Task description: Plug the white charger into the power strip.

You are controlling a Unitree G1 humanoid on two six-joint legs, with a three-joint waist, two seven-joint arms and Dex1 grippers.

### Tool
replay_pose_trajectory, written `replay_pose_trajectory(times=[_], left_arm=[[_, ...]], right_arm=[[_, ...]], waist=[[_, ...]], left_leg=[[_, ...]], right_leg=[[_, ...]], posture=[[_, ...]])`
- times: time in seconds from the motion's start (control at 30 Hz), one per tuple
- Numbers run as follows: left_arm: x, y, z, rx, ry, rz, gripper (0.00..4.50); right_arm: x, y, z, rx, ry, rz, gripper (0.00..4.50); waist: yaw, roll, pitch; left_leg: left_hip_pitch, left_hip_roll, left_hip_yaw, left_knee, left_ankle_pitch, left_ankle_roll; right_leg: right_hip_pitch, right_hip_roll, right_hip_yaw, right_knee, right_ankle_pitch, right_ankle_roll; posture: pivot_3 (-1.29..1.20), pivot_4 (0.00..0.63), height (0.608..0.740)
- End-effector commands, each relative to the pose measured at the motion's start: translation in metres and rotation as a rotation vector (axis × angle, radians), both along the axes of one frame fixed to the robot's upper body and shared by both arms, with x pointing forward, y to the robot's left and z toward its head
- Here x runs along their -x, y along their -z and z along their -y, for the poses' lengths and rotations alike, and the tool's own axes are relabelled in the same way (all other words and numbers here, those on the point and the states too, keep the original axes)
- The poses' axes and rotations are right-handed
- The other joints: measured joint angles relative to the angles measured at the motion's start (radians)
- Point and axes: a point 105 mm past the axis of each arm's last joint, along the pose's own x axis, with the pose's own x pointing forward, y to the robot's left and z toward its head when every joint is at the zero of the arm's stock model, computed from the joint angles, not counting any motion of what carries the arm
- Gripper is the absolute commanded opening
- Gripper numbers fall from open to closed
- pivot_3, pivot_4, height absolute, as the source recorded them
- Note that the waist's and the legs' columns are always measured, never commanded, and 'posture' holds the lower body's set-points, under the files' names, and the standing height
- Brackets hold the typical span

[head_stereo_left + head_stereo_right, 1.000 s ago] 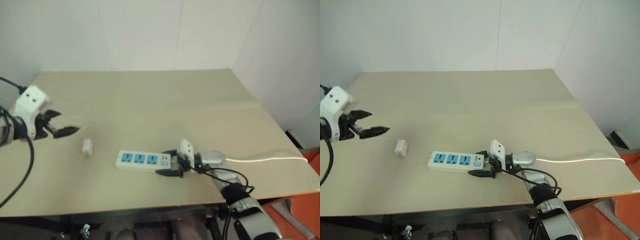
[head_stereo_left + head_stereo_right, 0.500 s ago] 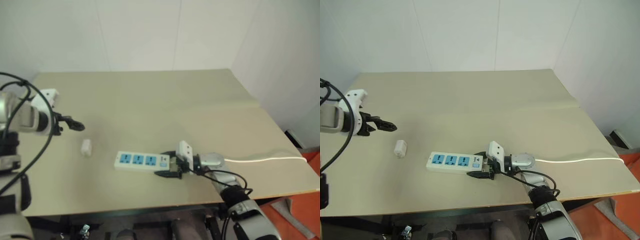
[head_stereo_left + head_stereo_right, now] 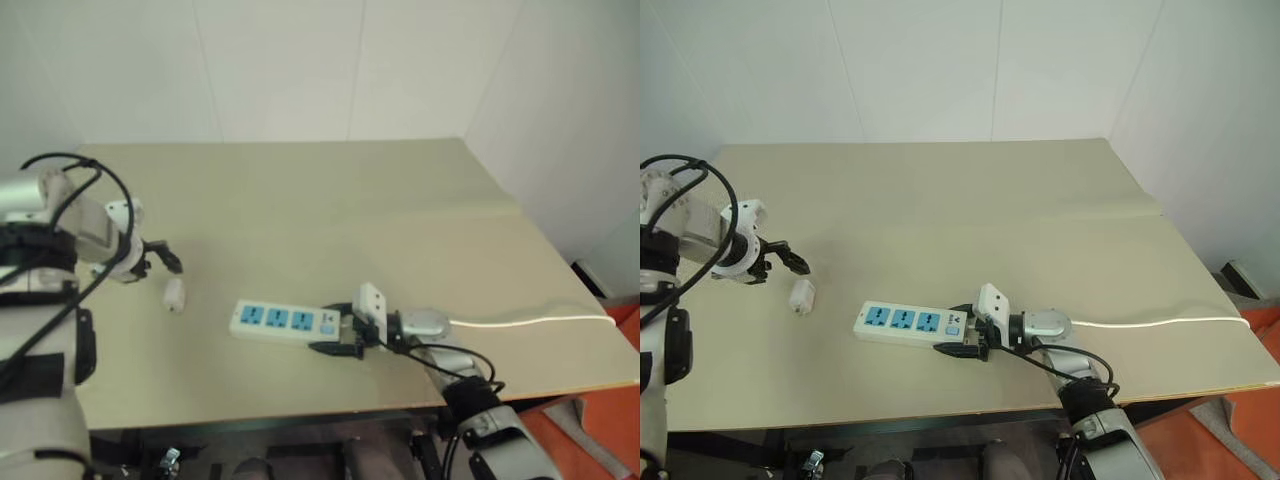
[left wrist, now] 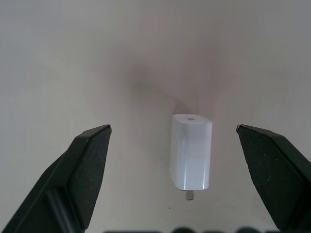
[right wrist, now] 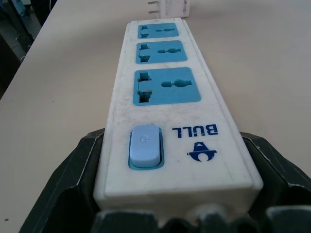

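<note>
The white charger [image 3: 174,294] lies flat on the tan table [image 3: 350,200], to the left of the power strip [image 3: 285,321]. My left gripper [image 3: 165,258] hangs open just above it, pointing steeply down. In the left wrist view the charger [image 4: 191,153] lies in the wide gap between the two black fingers [image 4: 87,160], touching neither. My right gripper [image 3: 335,327] is shut on the switch end of the power strip [image 5: 170,97], one finger on each long side. The strip's three blue sockets face up with nothing in them.
A thin white cord [image 3: 520,320] runs from the strip's held end to the table's right edge. White walls stand behind and to the right of the table. The table's front edge runs just below the strip.
My left gripper has come down and in toward the charger and turned from pointing sideways to pointing down over it. The right gripper and the strip have stayed put.
</note>
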Motion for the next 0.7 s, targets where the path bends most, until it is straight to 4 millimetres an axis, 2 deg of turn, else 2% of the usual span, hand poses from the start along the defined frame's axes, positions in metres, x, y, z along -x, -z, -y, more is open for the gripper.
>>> replay_pose_trajectory(times=[0.03, 0.4, 0.7], left_arm=[[-0.002, -0.002, 0.005, 0.001, 0.003, -0.007, 4.5], [-0.008, 0.02, 0.021, 0.013, 0.008, -0.057, 4.5], [-0.01, 0.026, 0.022, 0.018, -0.01, -0.054, 4.5]], right_arm=[[0.01, 0.01, -0.007, -0.012, -0.009, -0.054, 3.44], [0.01, 0.01, -0.002, -0.024, 0.037, -0.057, 3.44], [0.01, 0.011, -0.001, -0.027, 0.06, -0.064, 3.44]], waist=[[0.002, 0.0, 0.0], [0.003, 0.0, 0.0], [0.003, 0.0, 0.0]], left_leg=[[0.0, 0.0, 0.0, 0.0, 0.0, 0.0], [-0.001, 0.0, 0.0, 0.0, 0.0, 0.0], [-0.001, 0.0, 0.0, 0.0, 0.0, 0.0]], right_leg=[[0.0, 0.0, 0.0, 0.0, 0.0, 0.0], [0.0, 0.0, 0.0, 0.0, 0.0, 0.0], [0.0, 0.0, 0.0, -0.001, 0.0, 0.0]], posture=[[0.0, 0.15, 0.74], [0.0, 0.15, 0.74], [0.0, 0.15, 0.74]])
